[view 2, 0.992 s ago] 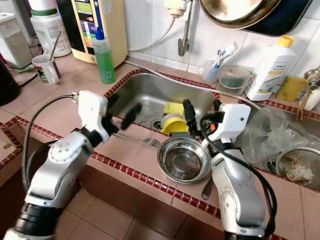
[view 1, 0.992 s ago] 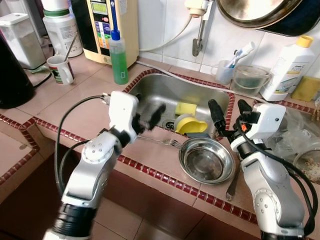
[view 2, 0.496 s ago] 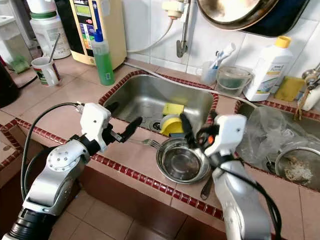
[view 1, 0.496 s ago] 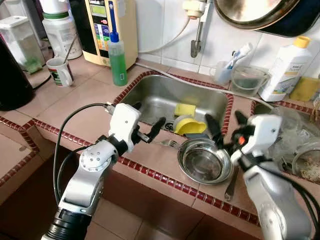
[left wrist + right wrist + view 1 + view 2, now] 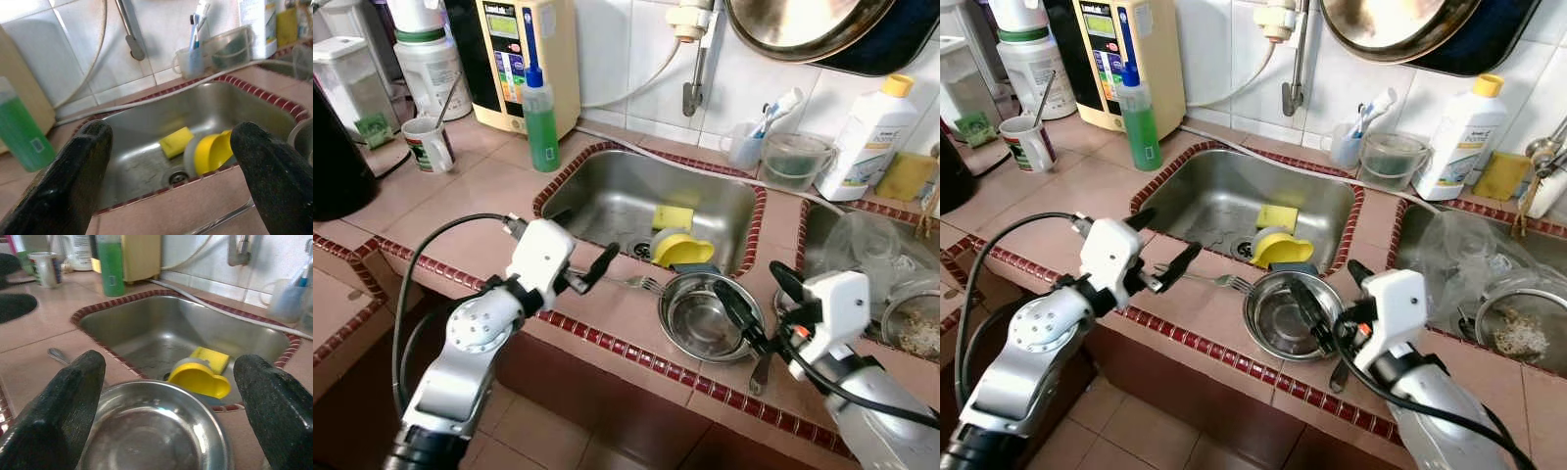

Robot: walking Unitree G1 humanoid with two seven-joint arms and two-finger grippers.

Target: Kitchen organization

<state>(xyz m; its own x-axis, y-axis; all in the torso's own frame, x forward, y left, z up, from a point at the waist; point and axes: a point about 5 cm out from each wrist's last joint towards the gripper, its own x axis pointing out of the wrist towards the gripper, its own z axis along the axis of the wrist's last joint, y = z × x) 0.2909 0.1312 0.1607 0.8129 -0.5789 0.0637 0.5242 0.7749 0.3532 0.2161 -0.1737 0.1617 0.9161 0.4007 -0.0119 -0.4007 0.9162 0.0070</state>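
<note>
One steel bowl (image 5: 710, 318) sits on the tiled worktop (image 5: 460, 211) at the sink's (image 5: 607, 191) front rim, at 6 o'clock from one yellow cup (image 5: 683, 248) and one yellow sponge (image 5: 673, 215) in the basin. One fork (image 5: 628, 282) lies at the bowl's 9 o'clock. The left tool (image 5: 590, 266) hangs wide open over the fork handle; the right tool (image 5: 759, 299), also spread wide, hovers at the bowl's 3 o'clock rim.
</note>
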